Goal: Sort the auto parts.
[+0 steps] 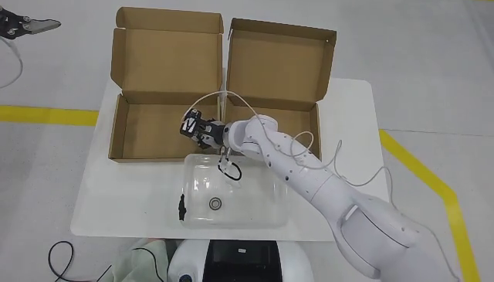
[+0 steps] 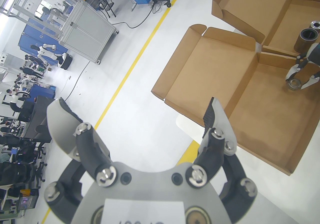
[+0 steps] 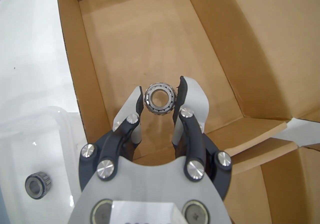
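A clear tray (image 1: 231,224) with a spare bearing (image 1: 216,202) sits below the left box (image 1: 116,139) and right box (image 1: 270,58). At mid-frame, inside the left box, the bearing (image 3: 159,99) points bore-up, pinched by the right gripper (image 1: 191,124). At upper left, the left gripper (image 2: 135,104) gapes wide, holding nothing.

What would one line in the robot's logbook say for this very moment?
right jaws: shut on bearing, over left cardboard box | left jaws: open, clear of table | tray: holds second bearing
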